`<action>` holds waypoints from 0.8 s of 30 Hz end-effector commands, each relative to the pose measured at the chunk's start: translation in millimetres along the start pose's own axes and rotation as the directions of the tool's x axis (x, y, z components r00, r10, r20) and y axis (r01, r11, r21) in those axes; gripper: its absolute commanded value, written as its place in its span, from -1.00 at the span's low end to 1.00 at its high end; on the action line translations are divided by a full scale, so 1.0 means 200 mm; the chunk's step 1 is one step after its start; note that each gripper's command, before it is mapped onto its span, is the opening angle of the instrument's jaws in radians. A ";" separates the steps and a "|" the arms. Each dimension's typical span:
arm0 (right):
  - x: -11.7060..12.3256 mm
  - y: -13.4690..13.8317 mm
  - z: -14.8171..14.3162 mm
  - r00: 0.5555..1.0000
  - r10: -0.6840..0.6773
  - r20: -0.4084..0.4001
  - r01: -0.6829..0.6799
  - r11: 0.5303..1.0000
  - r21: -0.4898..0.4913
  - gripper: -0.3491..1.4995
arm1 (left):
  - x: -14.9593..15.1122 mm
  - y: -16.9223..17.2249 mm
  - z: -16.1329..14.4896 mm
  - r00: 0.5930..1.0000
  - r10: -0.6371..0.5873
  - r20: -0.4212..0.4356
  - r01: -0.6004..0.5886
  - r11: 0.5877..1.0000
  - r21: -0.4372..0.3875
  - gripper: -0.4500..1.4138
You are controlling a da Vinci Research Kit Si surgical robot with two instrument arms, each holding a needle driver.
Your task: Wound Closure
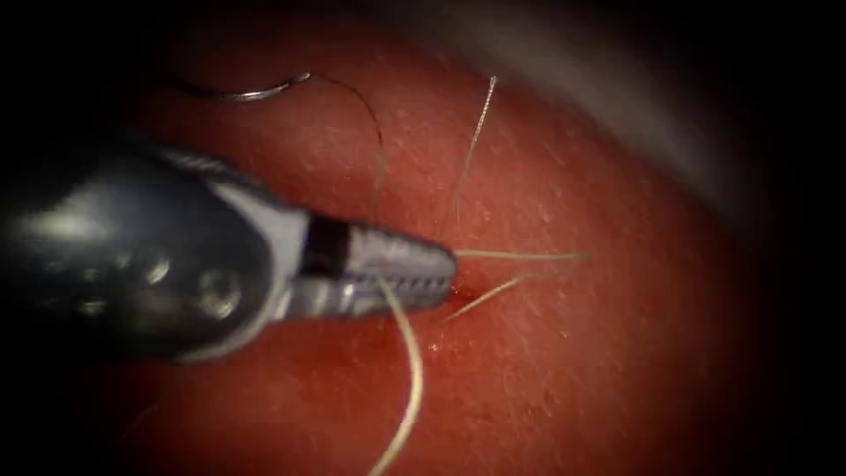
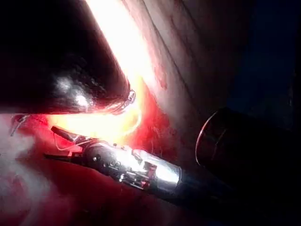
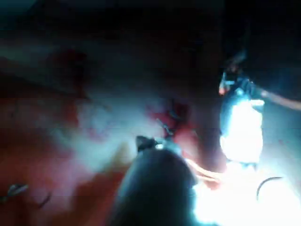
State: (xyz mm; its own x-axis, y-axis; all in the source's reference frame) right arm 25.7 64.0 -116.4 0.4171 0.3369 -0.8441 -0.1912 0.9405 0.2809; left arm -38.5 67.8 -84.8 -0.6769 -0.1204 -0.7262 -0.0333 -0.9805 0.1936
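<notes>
The left tool [image 1: 448,275] reaches in from the left, its tip at the knot on the cut in the tissue [image 1: 564,353]. Its two jaws [image 2: 56,142] are closed. A pale thread [image 1: 407,370] comes out from between them and hangs toward the lower edge; they grip it. The curved needle [image 1: 242,92] lies free on the tissue at the upper left, outside the flesh, and shows again as a needle [image 3: 268,186] in the right wrist view. Dark thread [image 1: 377,141] runs from its end down to the left tool. The right tool [image 3: 153,162] is a dark blur.
Several pale thread ends [image 1: 520,256] fan out from the knot to the right and upward. The tissue around the knot is red. A pale band [image 1: 617,97] of the tissue's edge crosses the upper right.
</notes>
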 end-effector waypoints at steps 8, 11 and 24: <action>0.015 -0.010 0.017 0.999 -0.014 -0.032 0.015 1.000 0.017 -0.02 | -0.026 0.014 0.027 0.992 -0.122 -0.019 0.122 0.992 0.027 -0.89; 0.014 -0.012 0.018 0.999 -0.028 -0.038 0.029 0.999 0.035 0.25 | -0.032 0.016 0.029 0.993 -0.117 -0.020 0.117 0.993 0.027 -0.89; 0.007 -0.026 -0.043 0.995 0.050 0.085 -0.061 0.989 0.134 0.98 | -0.046 0.020 0.027 0.994 -0.109 -0.027 0.109 0.994 0.024 -0.89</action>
State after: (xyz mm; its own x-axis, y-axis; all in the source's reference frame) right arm 19.1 59.2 -123.1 0.4806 0.3889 -0.7860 -0.0996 0.9147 0.3917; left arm -35.8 66.2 -74.1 -0.6493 -0.0187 -0.7603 -0.1243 -0.9836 0.1304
